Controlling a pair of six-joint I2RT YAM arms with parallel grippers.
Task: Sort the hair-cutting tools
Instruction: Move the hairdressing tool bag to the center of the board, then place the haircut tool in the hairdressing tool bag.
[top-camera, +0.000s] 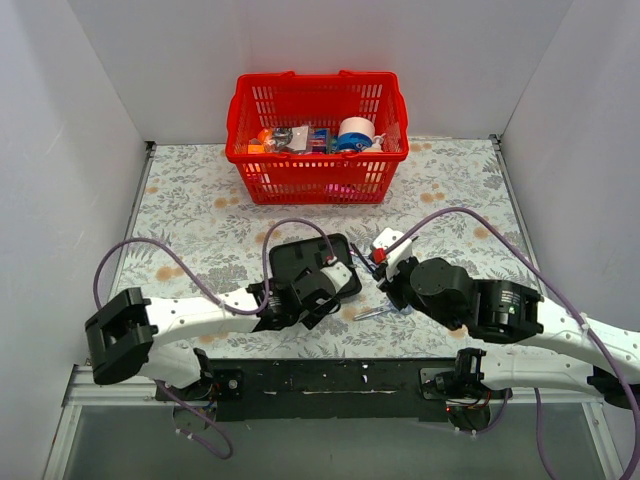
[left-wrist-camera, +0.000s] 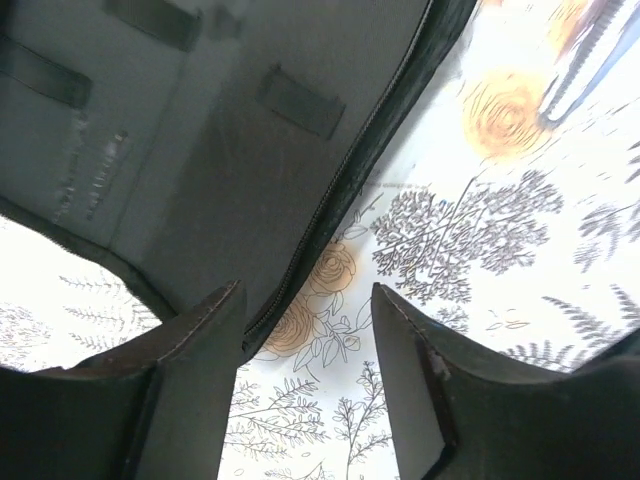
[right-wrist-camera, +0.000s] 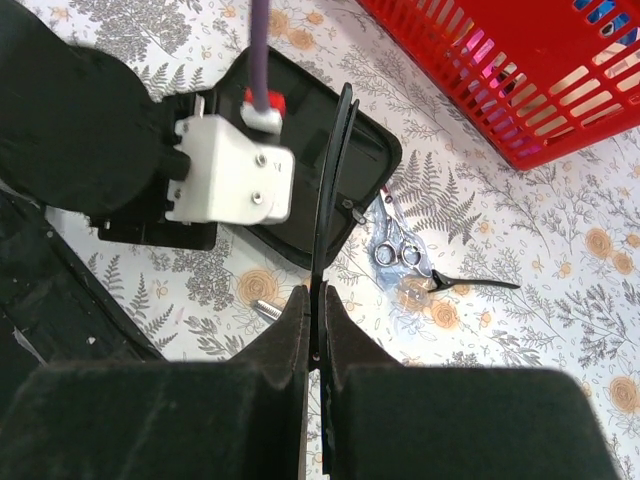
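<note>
My right gripper (right-wrist-camera: 315, 310) is shut on a slim black comb (right-wrist-camera: 335, 170), seen edge-on. The comb sticks out over the right rim of the open black pouch (right-wrist-camera: 372, 150). A pair of small silver scissors (right-wrist-camera: 398, 250) lies on the cloth just right of the pouch, with a black clip (right-wrist-camera: 470, 285) beside it. A second silver blade (top-camera: 368, 313) lies near the right arm. My left gripper (left-wrist-camera: 305, 340) is open and empty, and hovers over the pouch's zipper edge (left-wrist-camera: 330, 210). In the top view it (top-camera: 333, 280) sits at the pouch (top-camera: 300, 258).
A red plastic basket (top-camera: 318, 180) with tape and small items stands at the back centre. White walls close in the floral cloth on three sides. Purple cables loop over both arms. The two grippers are close together at the pouch.
</note>
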